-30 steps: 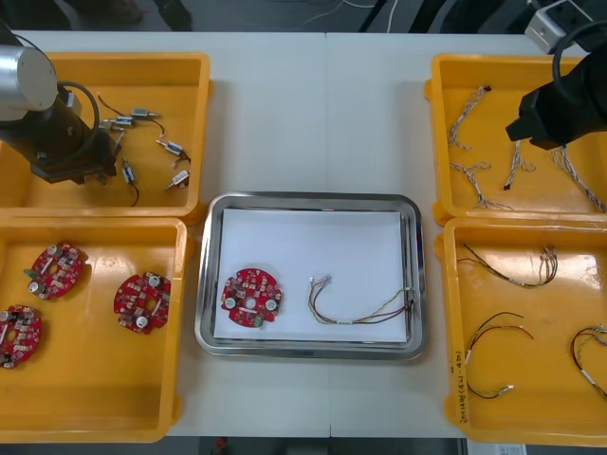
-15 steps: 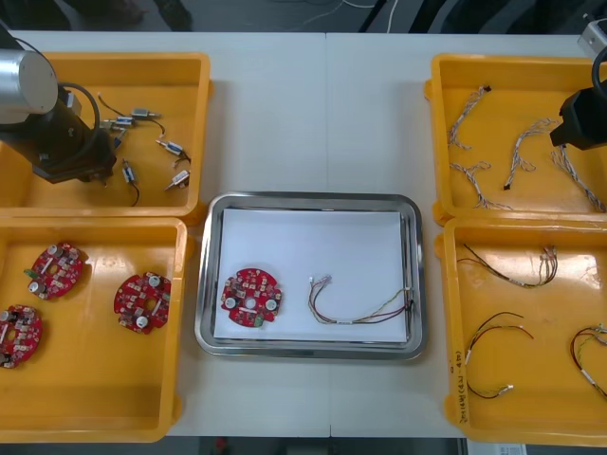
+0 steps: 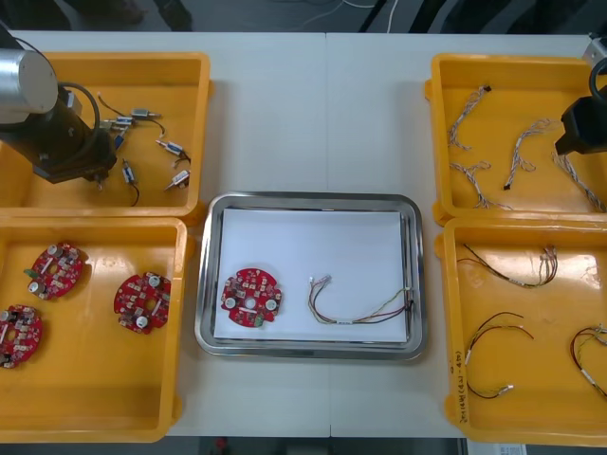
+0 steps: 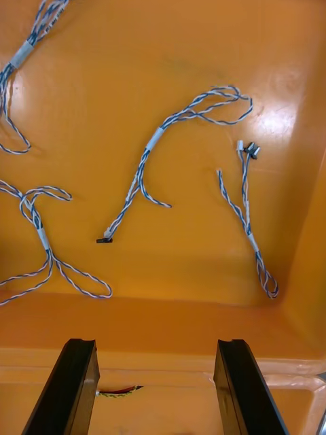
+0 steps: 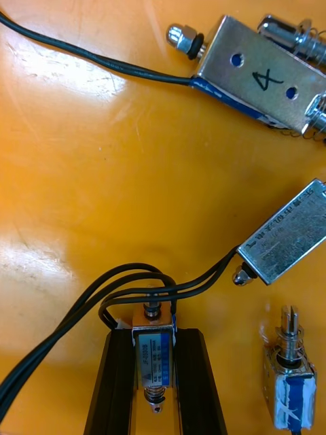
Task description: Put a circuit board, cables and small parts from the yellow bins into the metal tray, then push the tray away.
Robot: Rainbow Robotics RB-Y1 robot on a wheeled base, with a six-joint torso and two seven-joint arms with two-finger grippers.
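In the far left yellow bin (image 3: 194,133), my left gripper (image 3: 98,176) is down among the small metal parts (image 3: 172,147). In the left wrist view my left gripper (image 5: 155,343) is shut on a small metal part (image 5: 154,360) with black wires, one finger (image 5: 115,380) pressed to each side of it. Other small metal parts (image 5: 261,71) lie beyond the fingers. My right gripper (image 3: 580,133) hangs over the far right bin (image 3: 441,142). It stands open (image 4: 156,350) above twisted blue and white cables (image 4: 153,173), holding nothing.
The metal tray (image 3: 308,199), white inside, holds a red circuit board (image 3: 251,297) and a red and yellow cable (image 3: 360,311). The near left bin (image 3: 185,332) has three circuit boards (image 3: 142,301). The near right bin (image 3: 453,332) holds black and coloured cables (image 3: 493,327).
My left gripper's fingers have closed onto the small metal part. The right arm drew back toward the right edge of the far right bin, and is still moving.
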